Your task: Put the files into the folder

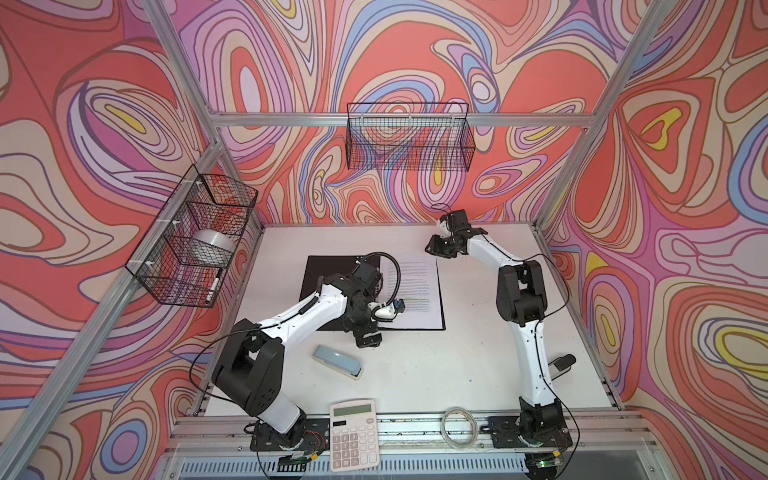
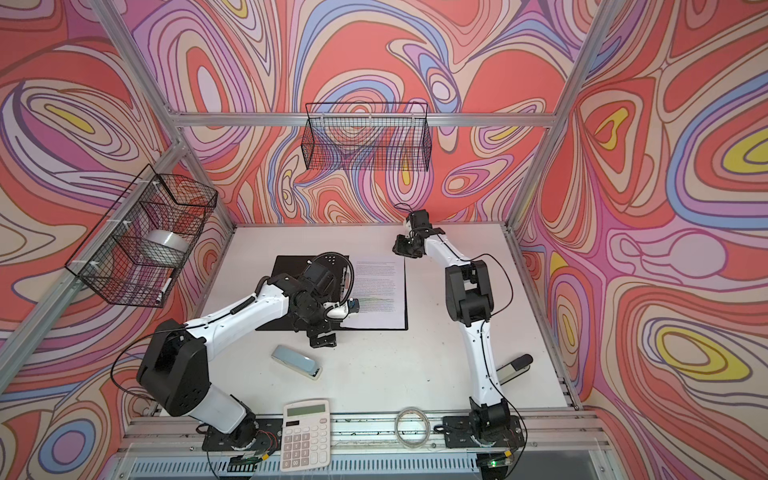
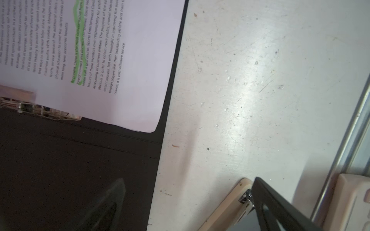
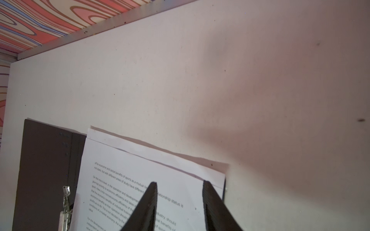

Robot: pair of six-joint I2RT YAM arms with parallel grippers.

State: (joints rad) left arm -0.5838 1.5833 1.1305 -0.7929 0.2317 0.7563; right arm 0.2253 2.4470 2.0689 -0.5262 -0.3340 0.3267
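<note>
In both top views the files (image 1: 411,291) lie on the right half of the open folder (image 1: 332,270). Only the right wrist view shows their staggered edges. The left gripper (image 1: 368,340) is spread wide and empty at the folder's near edge. The right gripper (image 4: 180,185) is parted and empty above the files' far corner.

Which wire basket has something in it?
The left-wall basket: it holds a tape roll and a marker. The back-wall basket has nothing visible inside.

table (image 1: 457,374): white, scuffed | on it: open folder (image 1: 326,270), blue-grey stapler (image 1: 337,361)
</note>
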